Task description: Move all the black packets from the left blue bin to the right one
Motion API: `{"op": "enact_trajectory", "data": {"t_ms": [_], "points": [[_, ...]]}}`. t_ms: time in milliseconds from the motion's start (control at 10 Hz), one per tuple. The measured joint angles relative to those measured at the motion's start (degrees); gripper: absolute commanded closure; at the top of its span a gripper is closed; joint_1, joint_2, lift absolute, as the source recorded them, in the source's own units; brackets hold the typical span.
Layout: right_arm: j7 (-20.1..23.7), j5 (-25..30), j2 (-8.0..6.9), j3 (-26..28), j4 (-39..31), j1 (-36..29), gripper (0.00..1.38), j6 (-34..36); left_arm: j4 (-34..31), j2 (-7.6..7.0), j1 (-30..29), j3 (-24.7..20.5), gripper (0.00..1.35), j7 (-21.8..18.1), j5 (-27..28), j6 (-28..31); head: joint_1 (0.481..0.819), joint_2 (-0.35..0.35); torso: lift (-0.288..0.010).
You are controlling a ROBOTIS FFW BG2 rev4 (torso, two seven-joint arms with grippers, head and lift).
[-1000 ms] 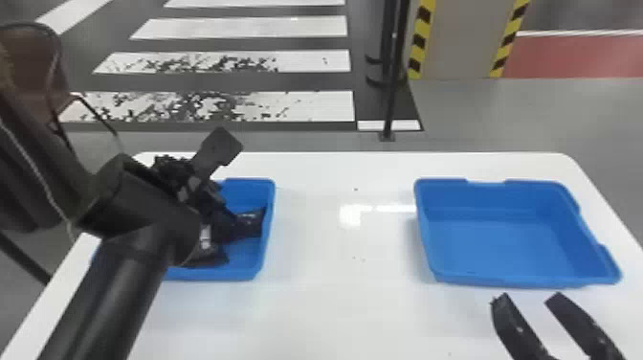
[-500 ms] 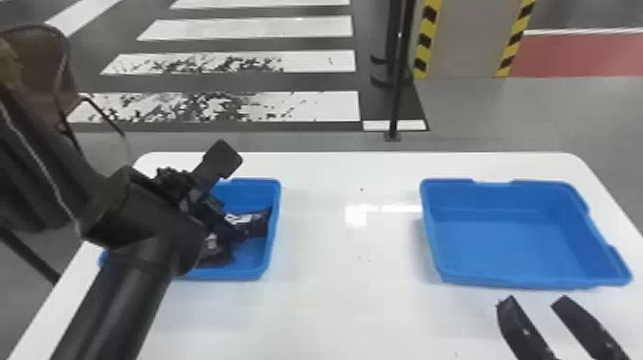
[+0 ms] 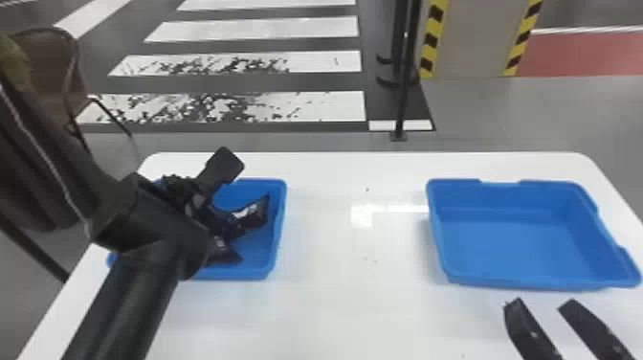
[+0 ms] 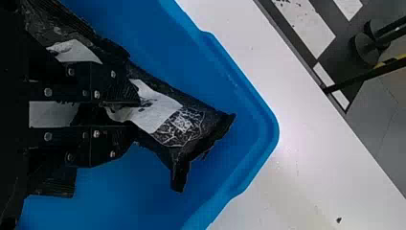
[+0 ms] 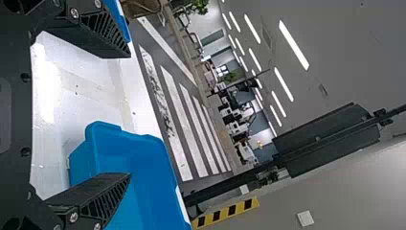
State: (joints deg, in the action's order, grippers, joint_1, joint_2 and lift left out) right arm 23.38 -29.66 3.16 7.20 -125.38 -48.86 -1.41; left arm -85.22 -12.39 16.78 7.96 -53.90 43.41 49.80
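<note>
Dips a bit lower into the left blue bin [image 3: 278,230] than a moment ago with the left gripper [image 3: 196,201]. In the left wrist view, pinches a black packet [image 4: 191,124] tight between the fingers of the left gripper [image 4: 135,114], inside that bin, with one loose end near a corner. Has another black packet [image 3: 224,251] lying in the same bin. Keeps the right gripper [image 3: 543,302] over the white table [image 3: 335,316], fingers spread wide, near the close side of the right blue bin [image 3: 502,244].

left arm [image 3: 129,287]: black, rounded tubes, thin pale line [image 3: 50,165] | right claw [image 3: 540,304]: black, tapered ribbed fingers [image 5: 103,33], silver screws [image 5: 74,13]
</note>
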Motion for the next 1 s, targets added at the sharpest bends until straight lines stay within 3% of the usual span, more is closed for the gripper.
{"op": "enact_trajectory", "data": {"t_ms": [300, 500, 700, 1000], "points": [[0.07, -0.32, 0.14, 0.00, -0.21, -0.28, 0.14, 0.00, -2.71, -0.04, -1.66, -2.85, 1.21, -0.41, -0.64, -1.55, 0.695, 0.104, -0.140], [0.06, -0.20, 0.41, -0.43, -1.05, -0.33, 0.14, 0.00, -19.01, -0.13, -8.05, -6.33, 1.21, -0.91, -1.40, 0.53, 0.695, 0.108, -0.140], [0.09, 0.19, 1.68, -2.38, -2.45, 0.30, 0.14, 0.06, -35.86, 0.21, -15.99, -9.87, 1.21, -0.43, -4.02, 2.16, 0.695, 0.124, -0.140], [1.31, -0.74, 4.85, -7.86, -4.38, 4.77, 0.14, 2.82, -47.95, 1.32, -26.70, -9.59, 1.21, 3.69, -11.83, -2.42, 0.695, 0.133, -0.140]]}}
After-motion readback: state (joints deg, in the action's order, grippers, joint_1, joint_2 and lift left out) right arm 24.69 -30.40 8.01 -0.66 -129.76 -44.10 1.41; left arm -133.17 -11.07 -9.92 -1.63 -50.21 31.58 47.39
